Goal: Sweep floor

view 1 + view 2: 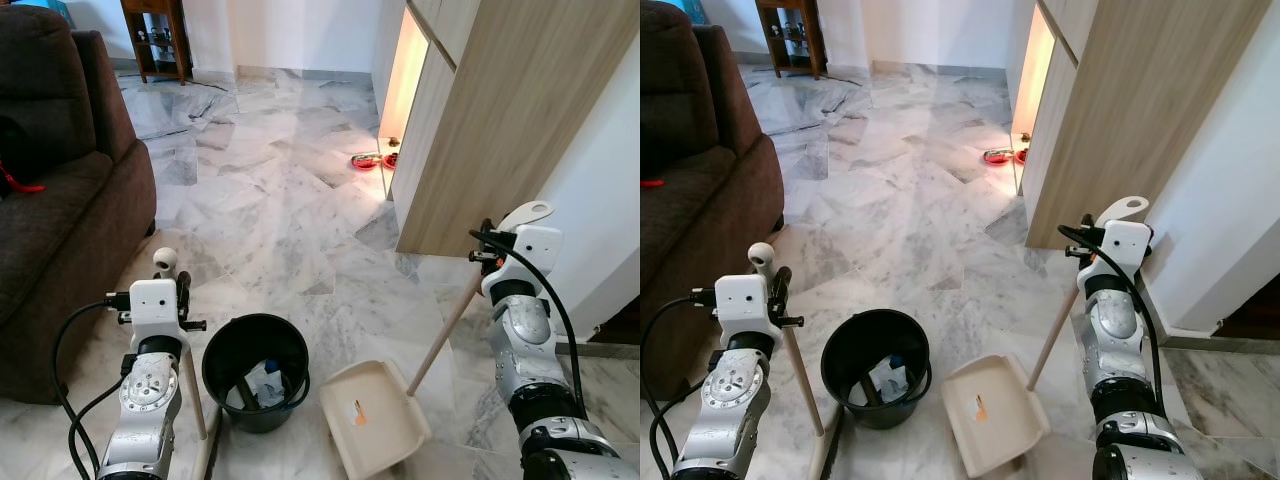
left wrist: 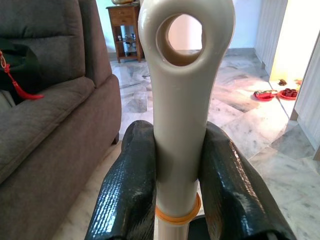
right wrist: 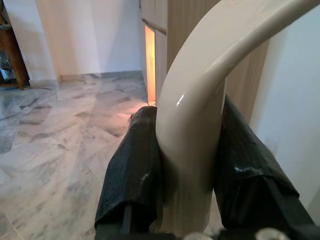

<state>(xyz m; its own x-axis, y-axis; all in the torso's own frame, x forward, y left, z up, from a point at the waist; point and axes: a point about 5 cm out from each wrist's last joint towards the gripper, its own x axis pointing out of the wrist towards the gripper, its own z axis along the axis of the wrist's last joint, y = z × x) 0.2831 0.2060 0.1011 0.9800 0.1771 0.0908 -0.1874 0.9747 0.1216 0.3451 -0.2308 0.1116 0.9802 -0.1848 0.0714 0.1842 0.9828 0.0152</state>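
Marble floor (image 1: 290, 200) looks mostly clean, and you already have scraps in the black bucket (image 1: 256, 368) and a small orange bit on the dustpan (image 1: 372, 412) beside it, so I judge mainly the emptying is left. Your left gripper (image 2: 176, 165) clamps the broom handle (image 2: 182, 95); your right gripper (image 3: 187, 165) clamps the dustpan handle (image 3: 200, 100).

Grey-white veined marble floor (image 1: 280, 200). Dark brown sofa (image 1: 60, 200), red cord (image 1: 22, 185) on it. Black bucket (image 1: 255, 370). Cream dustpan (image 1: 375, 415) with orange speck, cream handle (image 1: 445, 330). Cream broom handle (image 2: 182, 100), orange ring (image 2: 175, 216) round it. Black fingers (image 2: 127, 195). Light wood-grain cabinet (image 1: 500, 130). Red bowls (image 1: 366, 160). Dark wood side table (image 1: 155, 35). White walls.
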